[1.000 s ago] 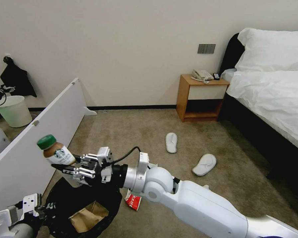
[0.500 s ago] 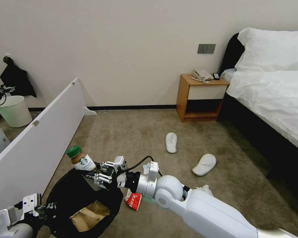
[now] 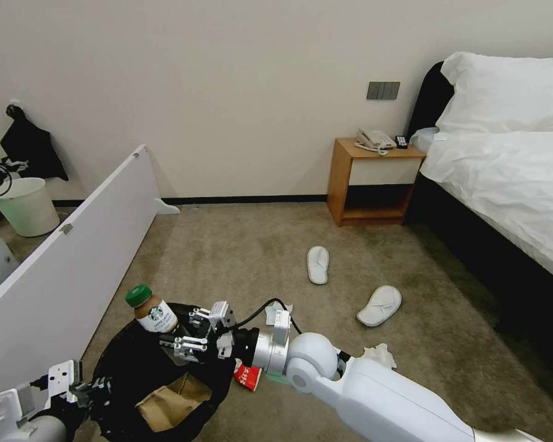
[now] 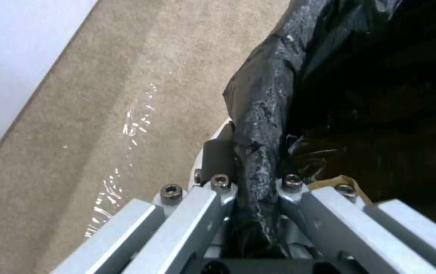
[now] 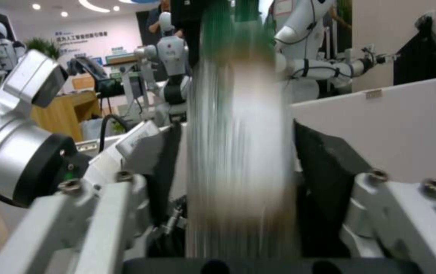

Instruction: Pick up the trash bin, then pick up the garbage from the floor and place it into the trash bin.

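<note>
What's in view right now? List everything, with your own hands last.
trash bin: 1, black-lined, off the floor, lower left, held at its rim
coffee bottle: 1, brown, green cap, over the bin's far rim
cardboard scrap: 1, brown, inside the bin
red-and-white wrapper: 1, carpet beside the bin
tissues: white, carpet by the right arm
slippers: 2, white, mid carpet; second
unlined bin: 1, pale green, behind the partition
partition panel: 1, white, left
nightstand: 1, wood, by the bed
telephone: 1, on the nightstand
bed: 1, white linen, right
left hand: clamped on the bin's bagged rim
right hand: releasing the bottle
</note>
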Controlling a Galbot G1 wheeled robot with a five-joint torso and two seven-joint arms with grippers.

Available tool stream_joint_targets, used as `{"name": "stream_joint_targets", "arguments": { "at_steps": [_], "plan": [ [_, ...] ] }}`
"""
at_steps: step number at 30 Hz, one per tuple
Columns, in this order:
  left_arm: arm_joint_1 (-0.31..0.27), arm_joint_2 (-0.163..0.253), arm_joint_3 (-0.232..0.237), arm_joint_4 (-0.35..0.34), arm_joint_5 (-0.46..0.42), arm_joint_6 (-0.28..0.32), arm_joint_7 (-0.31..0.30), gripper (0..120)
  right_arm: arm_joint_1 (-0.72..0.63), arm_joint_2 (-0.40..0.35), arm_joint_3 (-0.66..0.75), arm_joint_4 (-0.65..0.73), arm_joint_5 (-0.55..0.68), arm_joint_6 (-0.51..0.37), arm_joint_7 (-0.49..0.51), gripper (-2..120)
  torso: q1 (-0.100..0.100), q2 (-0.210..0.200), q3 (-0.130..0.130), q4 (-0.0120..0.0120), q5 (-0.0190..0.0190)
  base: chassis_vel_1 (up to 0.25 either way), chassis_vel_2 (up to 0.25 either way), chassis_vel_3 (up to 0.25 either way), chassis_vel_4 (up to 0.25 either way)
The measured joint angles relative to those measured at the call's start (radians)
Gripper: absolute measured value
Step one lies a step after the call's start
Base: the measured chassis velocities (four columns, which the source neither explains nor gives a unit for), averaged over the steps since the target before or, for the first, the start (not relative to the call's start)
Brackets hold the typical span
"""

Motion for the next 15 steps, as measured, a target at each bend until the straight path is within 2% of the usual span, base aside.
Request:
{"name": "stream_joint_targets", "arguments": {
  "at_steps": [1, 3, 4, 5, 7, 8, 9, 11, 15],
  "plan": [
    [0.000, 0.000, 0.000, 0.000, 0.000, 0.000, 0.000, 2, 0.000, 0.000, 0.000, 0.000, 0.000, 0.000, 0.000, 64, 0.000, 0.000, 0.000, 0.0000, 0.0000, 0.000, 0.000, 0.000, 0.000],
    [-0.001, 0.000, 0.000, -0.002, -0.013, 0.000, -0.005, 2, -0.004, -0.003, -0.003, 0.000, -0.007, 0.000, -0.001, 74, 0.000, 0.000, 0.000, 0.0000, 0.0000, 0.000, 0.000, 0.000, 0.000],
    [-0.001, 0.000, 0.000, -0.002, -0.013, 0.000, -0.005, 2, -0.004, -0.003, -0.003, 0.000, -0.007, 0.000, -0.001, 74, 0.000, 0.000, 0.000, 0.0000, 0.0000, 0.000, 0.000, 0.000, 0.000],
    [-0.002, 0.001, 0.001, -0.002, -0.015, 0.000, -0.007, 2, -0.005, -0.006, -0.004, 0.000, -0.010, 0.000, -0.004, 80, 0.000, 0.000, 0.000, -0.0001, 0.0000, 0.000, 0.000, 0.000, 0.000],
    [-0.003, 0.001, 0.001, -0.002, -0.015, 0.000, -0.007, 2, -0.005, -0.006, -0.004, 0.002, -0.011, 0.000, -0.004, 84, 0.000, 0.000, 0.000, -0.0001, 0.0000, 0.000, 0.000, 0.000, 0.000],
    [-0.004, 0.001, 0.002, -0.002, -0.015, 0.000, -0.007, 2, -0.005, -0.007, -0.003, 0.006, -0.011, 0.000, -0.005, 90, 0.000, 0.000, 0.000, 0.0000, 0.0000, 0.000, 0.000, 0.000, 0.000],
    [-0.004, 0.001, 0.002, -0.002, -0.015, 0.000, -0.007, 2, -0.005, -0.007, -0.003, 0.006, -0.011, 0.000, -0.005, 90, 0.000, 0.000, 0.000, 0.0000, 0.0000, 0.000, 0.000, 0.000, 0.000],
    [-0.004, 0.001, 0.003, -0.001, -0.015, 0.000, -0.007, 2, -0.003, -0.006, -0.003, 0.014, -0.011, 0.002, -0.005, 99, 0.000, 0.000, 0.000, -0.0001, 0.0000, 0.000, 0.000, 0.000, 0.000],
    [-0.005, 0.001, 0.003, 0.003, -0.014, 0.000, -0.007, 2, 0.003, 0.003, 0.002, 0.022, -0.010, 0.008, -0.005, 100, 0.000, 0.000, 0.000, 0.0000, 0.0000, 0.000, 0.000, 0.000, 0.000]
  ]
}}
